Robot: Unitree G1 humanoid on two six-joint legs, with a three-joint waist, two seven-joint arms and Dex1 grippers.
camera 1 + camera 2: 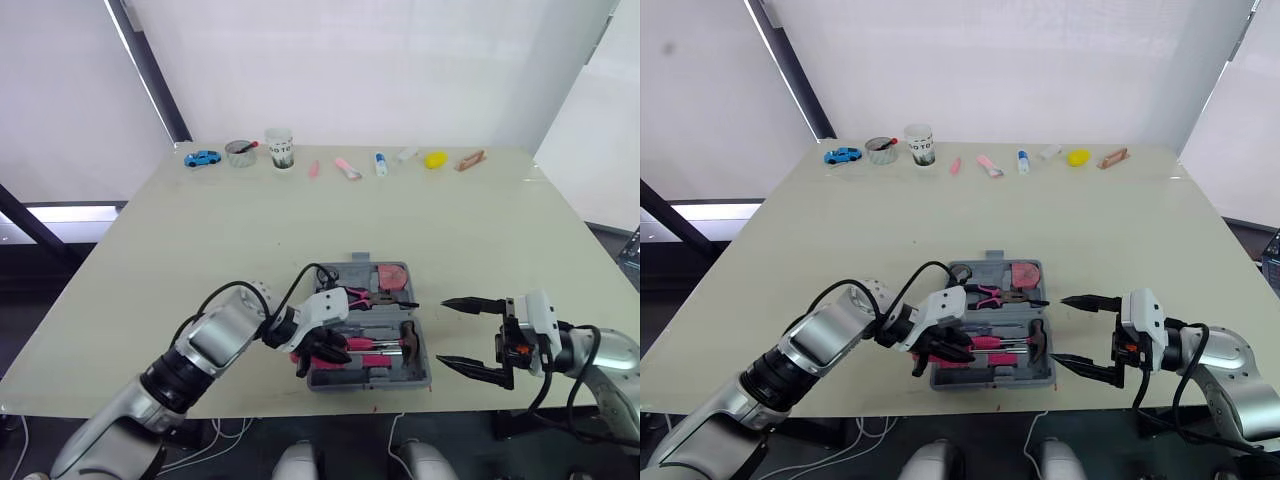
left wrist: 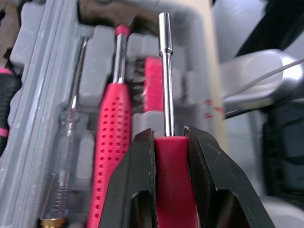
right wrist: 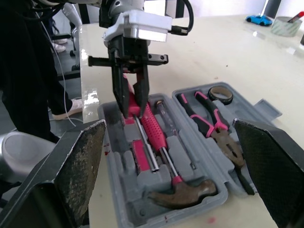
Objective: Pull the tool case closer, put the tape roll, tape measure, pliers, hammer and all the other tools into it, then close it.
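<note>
Work surface: pale cream table (image 1: 300,220), matte and smooth, with a rounded front edge. White walls behind; a dark slanted bar crosses the upper left.

Grey moulded-plastic tool case (image 3: 116,156): lies open and flat at the middle of the table's front edge, between the two arms. Its interior has shaped recesses.

Contents seated in the case:
- Hammer (image 3: 156,133) with a red dimpled grip, steel neck and dark brown head, in the front half.
- Slim screwdriver with a clear plastic handle (image 2: 64,156), just beside the hammer.
- Pliers with pink-and-black handles (image 3: 227,142), in the far half.
- Dark tape roll (image 3: 221,102), a short ring by the pliers' handles.
- Pink rounded tape measure (image 1: 392,276), at the far right corner of the case.

Left gripper (image 2: 169,137): black fingers pinch the red plastic handle of a nut driver with a polished steel shaft and socket tip (image 2: 166,85). The shaft points along the front row of recesses, beside the hammer.

Right gripper (image 1: 442,332): spread wide and holding nothing, just off the case's right side near the front edge.

Far edge of the table: a blue toy car (image 1: 202,158), a white printed cup (image 1: 279,148) and a yellow lump (image 1: 435,159) stand in a loose row.
</note>
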